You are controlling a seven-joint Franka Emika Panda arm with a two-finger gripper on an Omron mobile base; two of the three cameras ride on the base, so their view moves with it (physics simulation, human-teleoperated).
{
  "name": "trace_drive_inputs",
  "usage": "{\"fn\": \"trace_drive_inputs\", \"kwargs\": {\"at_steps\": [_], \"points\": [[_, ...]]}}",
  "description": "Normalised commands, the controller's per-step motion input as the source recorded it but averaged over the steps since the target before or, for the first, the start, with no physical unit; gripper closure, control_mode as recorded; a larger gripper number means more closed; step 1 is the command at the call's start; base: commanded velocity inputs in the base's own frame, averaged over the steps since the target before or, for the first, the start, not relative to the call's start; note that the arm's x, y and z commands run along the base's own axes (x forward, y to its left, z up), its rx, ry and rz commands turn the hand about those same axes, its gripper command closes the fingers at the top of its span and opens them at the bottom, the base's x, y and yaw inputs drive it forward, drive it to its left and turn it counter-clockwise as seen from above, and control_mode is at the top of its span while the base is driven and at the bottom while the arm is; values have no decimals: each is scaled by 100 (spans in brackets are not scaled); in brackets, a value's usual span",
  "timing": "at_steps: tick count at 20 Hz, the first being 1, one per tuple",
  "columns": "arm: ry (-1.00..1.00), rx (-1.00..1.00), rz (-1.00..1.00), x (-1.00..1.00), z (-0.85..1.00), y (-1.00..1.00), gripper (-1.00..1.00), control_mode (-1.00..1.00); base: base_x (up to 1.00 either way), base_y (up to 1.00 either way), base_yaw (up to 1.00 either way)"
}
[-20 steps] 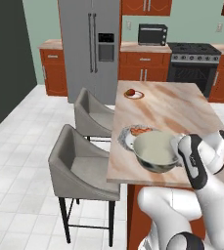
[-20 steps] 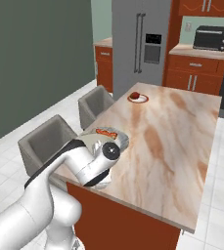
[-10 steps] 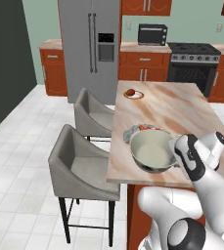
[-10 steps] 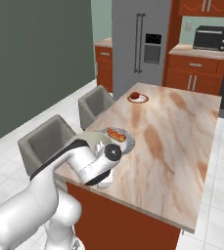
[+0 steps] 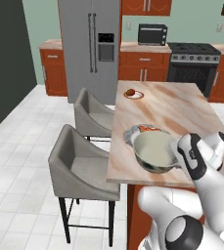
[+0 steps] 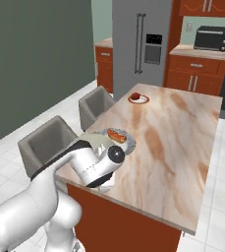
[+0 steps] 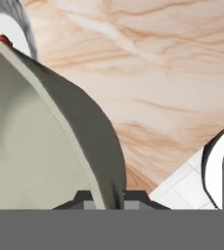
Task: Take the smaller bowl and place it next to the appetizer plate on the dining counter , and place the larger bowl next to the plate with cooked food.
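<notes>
— One bowl is in hand: the gripper (image 7: 103, 197) pinches the rim of the larger bowl (image 5: 155, 152), jaws pressed on either side of the wall, at the near edge of the dining counter (image 5: 177, 110).

— Which step would you call that?

— The second half, I'd judge: setting the larger bowl beside the plate with cooked food (image 5: 139, 131). The bowl sits just beside that plate on its near side, maybe touching; whether its base rests on the marble I cannot tell.

— So what next?

— Lower it flat if it isn't down, then spread the jaws and lift clear without dragging the rim. It is close to the counter's edge, so a nudge could tip it off.

— How does the bowl look?

— Deep, plain cream inside, grey outside; in the hand view its wall curves away steeply.

— And farther off?

— A small appetizer plate (image 5: 133, 93) with something red on it at the counter's far end. I can't make out a smaller bowl by it.
</notes>
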Motion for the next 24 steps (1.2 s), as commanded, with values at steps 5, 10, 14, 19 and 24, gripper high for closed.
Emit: {"fn": "trace_drive_inputs", "kwargs": {"at_steps": [5,10,14,19,24], "points": [[0,-2,0,-13,-16,13,-100,-100,0,0,0],[-1,0,0,-1,-1,2,-100,-100,0,0,0],[-12,1,0,-46,21,-2,-100,-100,0,0,0],[-17,1,0,-75,62,-1,-100,-100,0,0,0],[-7,0,0,-82,60,0,-100,-100,0,0,0]]}}
